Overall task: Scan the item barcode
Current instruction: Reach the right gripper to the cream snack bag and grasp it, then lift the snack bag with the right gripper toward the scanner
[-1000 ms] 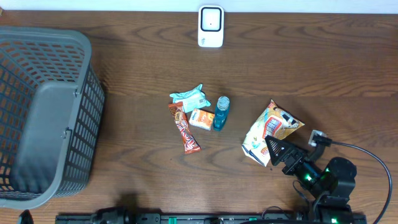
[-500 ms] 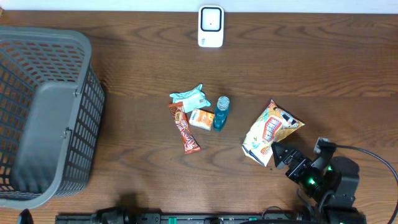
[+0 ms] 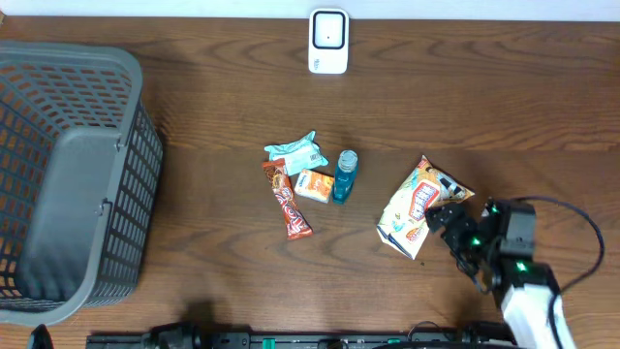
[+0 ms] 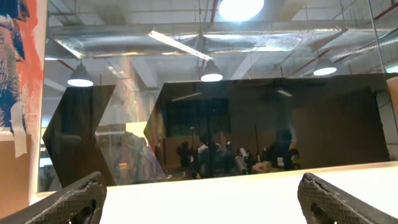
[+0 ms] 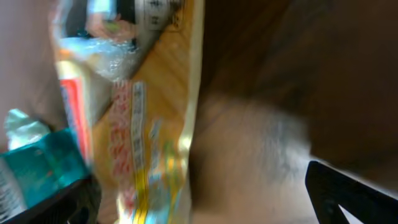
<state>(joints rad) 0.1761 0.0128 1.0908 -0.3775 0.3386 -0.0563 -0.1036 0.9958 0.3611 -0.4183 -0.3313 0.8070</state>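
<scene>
R arm has swung round vs a sec ago; R fingers (image 5: pixel 339 196) sit just beside the snack bag (image 3: pixel 417 206), spread wide, nothing betw them. Bag lies flat on counter (image 3: pixel 504 116), mid-right, well apart from scanner (image 3: pixel 328 41) at far edge. L fingers (image 4: pixel 326 199) also spread, empty, aimed off into the room. Progress: nothing gripped, lifted or scanned yet, so approx whole job left: grab, carry, show barcode.
</scene>
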